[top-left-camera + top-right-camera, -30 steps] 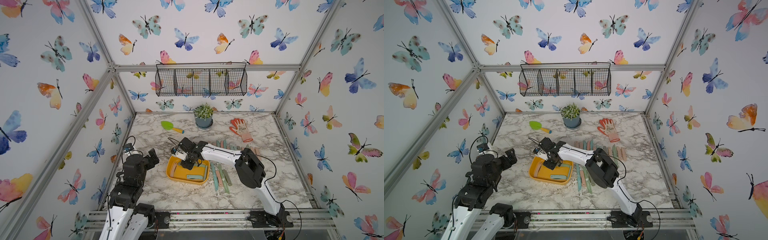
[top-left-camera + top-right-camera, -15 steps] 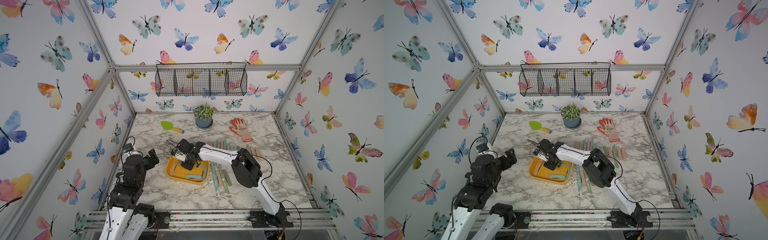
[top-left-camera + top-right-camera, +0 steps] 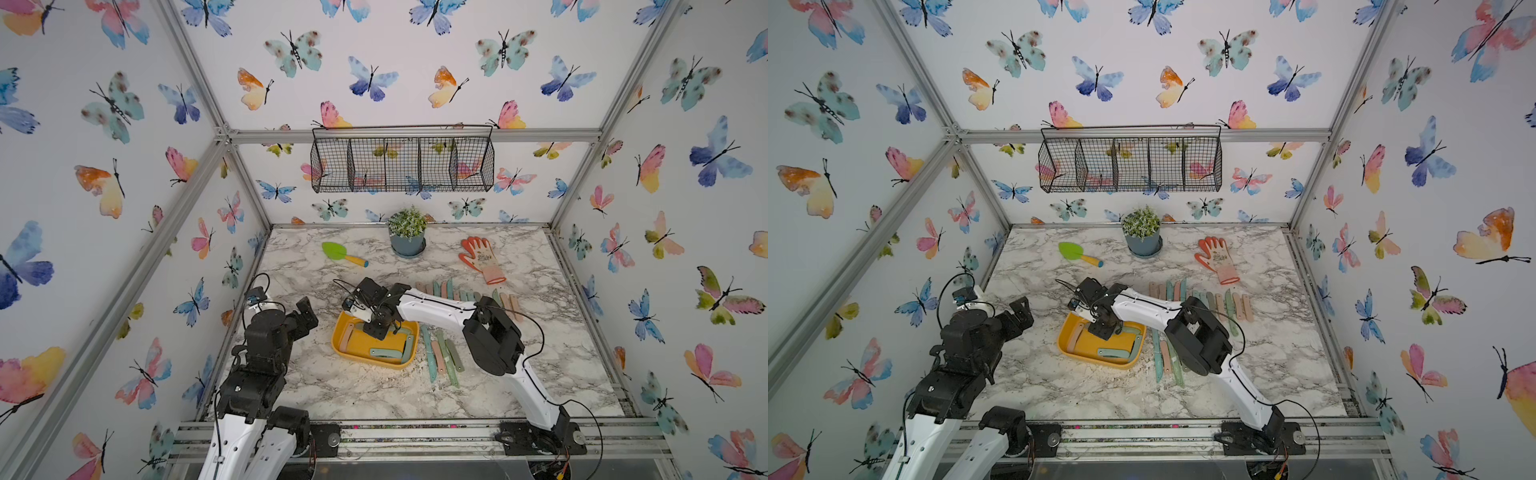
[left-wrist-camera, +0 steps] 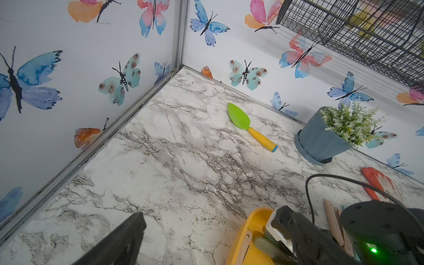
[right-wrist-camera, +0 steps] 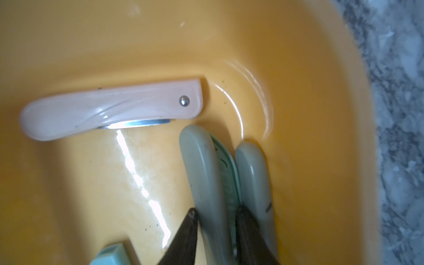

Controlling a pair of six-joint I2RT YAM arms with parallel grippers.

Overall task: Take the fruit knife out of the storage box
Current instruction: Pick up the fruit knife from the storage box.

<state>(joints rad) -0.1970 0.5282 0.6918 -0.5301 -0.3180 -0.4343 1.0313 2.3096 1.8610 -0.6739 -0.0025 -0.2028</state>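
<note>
In both top views the right arm reaches across to the box [image 3: 365, 347] [image 3: 1088, 348] near the middle of the table [image 3: 332, 390]. The right gripper [image 3: 379, 333] [image 3: 1105, 332] is down inside the box's far end, its fingers hidden under the wrist. Loose knives [image 3: 440, 353] lie on the marble just beside the box. The left gripper [image 3: 305, 316] [image 3: 1019, 311] hangs off to the side, well apart from the box, holding nothing.

Over to the left wrist view: two fingers show, one at each side, so those jaws stand apart. A trowel [image 4: 249, 126] and a pot [image 4: 319, 140] sit beyond on the marble.

Right wrist view, and here's the action: the two fingers [image 5: 185, 236] are closing on either side of the green knife [image 5: 204, 172], not yet clamped on it. That knife lies in the box, close to the wall. A teal knife [image 5: 228, 169] is tucked along it, and a pink knife [image 5: 110, 107] lies apart.
</note>
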